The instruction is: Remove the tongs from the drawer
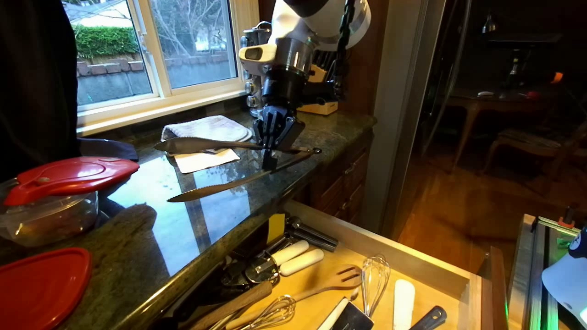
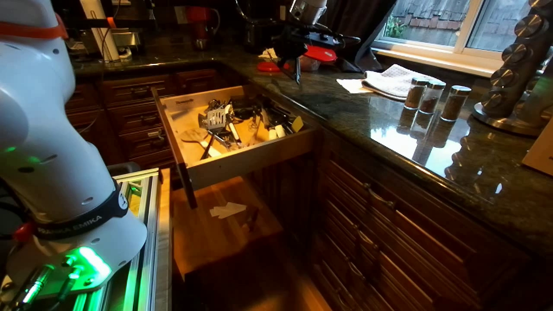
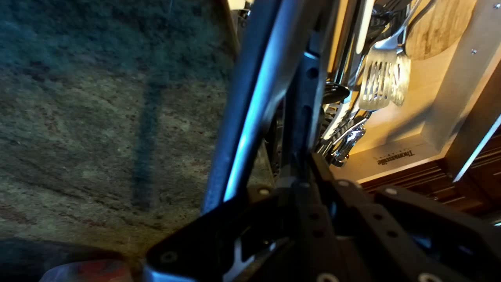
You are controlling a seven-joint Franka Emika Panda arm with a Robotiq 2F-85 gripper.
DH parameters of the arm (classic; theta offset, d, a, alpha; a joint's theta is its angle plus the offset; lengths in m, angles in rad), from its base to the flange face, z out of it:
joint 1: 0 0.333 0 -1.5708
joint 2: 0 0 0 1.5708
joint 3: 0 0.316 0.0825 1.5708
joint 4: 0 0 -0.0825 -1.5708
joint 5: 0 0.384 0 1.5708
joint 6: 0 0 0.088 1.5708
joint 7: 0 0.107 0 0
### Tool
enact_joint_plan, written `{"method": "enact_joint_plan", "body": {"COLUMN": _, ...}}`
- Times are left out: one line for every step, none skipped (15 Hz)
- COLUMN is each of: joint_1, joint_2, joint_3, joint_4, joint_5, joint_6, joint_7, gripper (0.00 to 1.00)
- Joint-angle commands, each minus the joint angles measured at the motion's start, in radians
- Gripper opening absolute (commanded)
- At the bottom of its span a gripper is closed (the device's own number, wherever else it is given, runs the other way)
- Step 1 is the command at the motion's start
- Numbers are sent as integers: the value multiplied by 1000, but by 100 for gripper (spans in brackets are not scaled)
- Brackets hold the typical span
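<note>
The tongs (image 1: 220,182) are long and dark, with two spread arms and a hinged end at the right. They are above the stone counter, outside the drawer. My gripper (image 1: 269,156) points down and is shut on one arm of the tongs, near the hinged end. In the wrist view an arm of the tongs (image 3: 250,105) runs up past the dark fingers. The gripper (image 2: 297,71) also shows in an exterior view, where the tongs are hard to make out. The open drawer (image 1: 390,236) is in front of the counter, also in view here (image 2: 255,160).
The drawer holds whisks (image 1: 375,279), a wooden fork (image 1: 337,277), a slotted spatula (image 3: 377,78) and other utensils. On the counter are a red-lidded container (image 1: 75,176), a red lid (image 1: 46,284), a folded cloth (image 1: 208,128), spice jars (image 2: 456,103) and a knife block (image 1: 321,107).
</note>
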Motion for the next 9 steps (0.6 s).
{"method": "enact_joint_plan", "body": {"joint_1": 17, "joint_2": 79, "joint_3": -33, "joint_4": 100, "joint_5": -32, "joint_6": -46, "joint_7": -31, "gripper": 1}}
{"method": "enact_joint_plan", "body": {"joint_1": 12, "joint_2": 96, "joint_3": -30, "joint_4": 117, "joint_5": -15, "joint_6": -43, "joint_7": -52, "gripper": 1}}
{"method": "enact_joint_plan", "body": {"joint_1": 16, "joint_2": 49, "joint_3": -31, "joint_4": 57, "joint_5": -6, "joint_6": -5, "joint_7": -26, "gripper": 1}}
{"method": "enact_joint_plan", "body": {"joint_1": 15, "joint_2": 61, "joint_3": -32, "joint_4": 67, "joint_5": -6, "joint_6": -5, "joint_7": -29, "gripper": 4}}
{"method": "enact_joint_plan", "body": {"joint_1": 14, "joint_2": 65, "joint_3": -33, "joint_4": 68, "joint_5": -6, "joint_6": -5, "joint_7": -29, "gripper": 4}}
{"method": "enact_joint_plan", "body": {"joint_1": 14, "joint_2": 65, "joint_3": -33, "joint_4": 68, "joint_5": -7, "joint_6": -5, "joint_7": -29, "gripper": 4}}
{"method": "enact_joint_plan", "body": {"joint_1": 15, "joint_2": 64, "joint_3": -33, "joint_4": 68, "joint_5": -7, "joint_6": -5, "joint_7": -28, "gripper": 4}}
{"method": "enact_joint_plan", "body": {"joint_1": 16, "joint_2": 63, "joint_3": -33, "joint_4": 68, "joint_5": -7, "joint_6": -5, "joint_7": -28, "gripper": 4}}
{"method": "enact_joint_plan", "body": {"joint_1": 16, "joint_2": 64, "joint_3": -33, "joint_4": 68, "joint_5": -7, "joint_6": -5, "joint_7": -28, "gripper": 1}}
